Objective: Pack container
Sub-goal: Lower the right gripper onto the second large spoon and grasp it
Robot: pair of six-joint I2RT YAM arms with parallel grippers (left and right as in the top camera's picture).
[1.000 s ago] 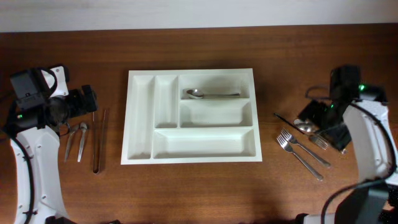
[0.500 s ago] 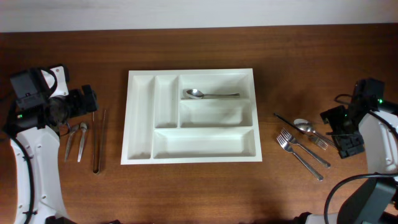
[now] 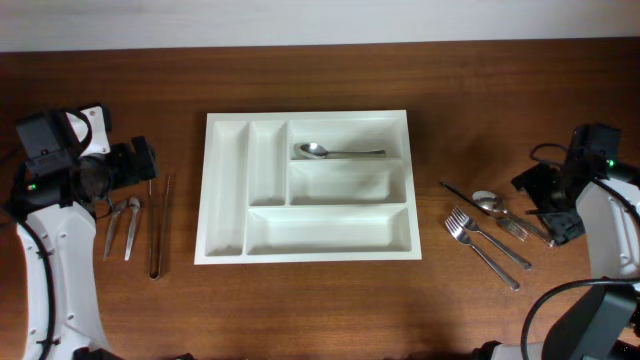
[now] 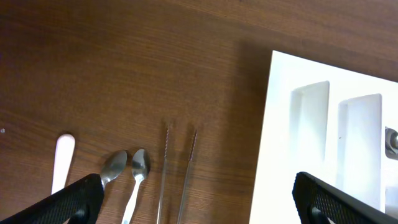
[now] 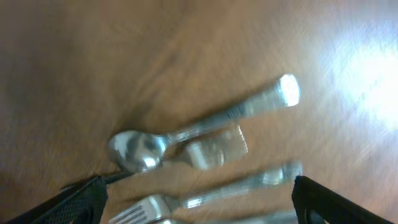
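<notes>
The container (image 3: 308,119) is a large white compartment tray in the middle of the table, and its left edge (image 4: 278,118) shows in the left wrist view. One spoon (image 3: 335,152) lies in its top right compartment. My left gripper (image 3: 142,165) hangs open and empty to the left of the tray, above two spoons (image 3: 126,222) and thin metal tongs (image 3: 158,228). My right gripper (image 3: 546,204) stands open and empty at the far right, over the handle ends of a spoon (image 3: 489,203) and forks (image 3: 484,245). In the blurred right wrist view the spoon (image 5: 134,150) and a fork (image 5: 205,198) lie between my open jaws.
A fork's thin dark handle (image 3: 455,189) lies under the right-hand spoon. In the left wrist view a white handle (image 4: 62,158) lies left of the two spoons (image 4: 130,171) and the tongs (image 4: 179,171). Both arms reach in from the table's near side.
My right gripper drew away to the right from over the spoon, then shifted slightly back left above the cutlery handles. The left arm and the cutlery have not moved.
</notes>
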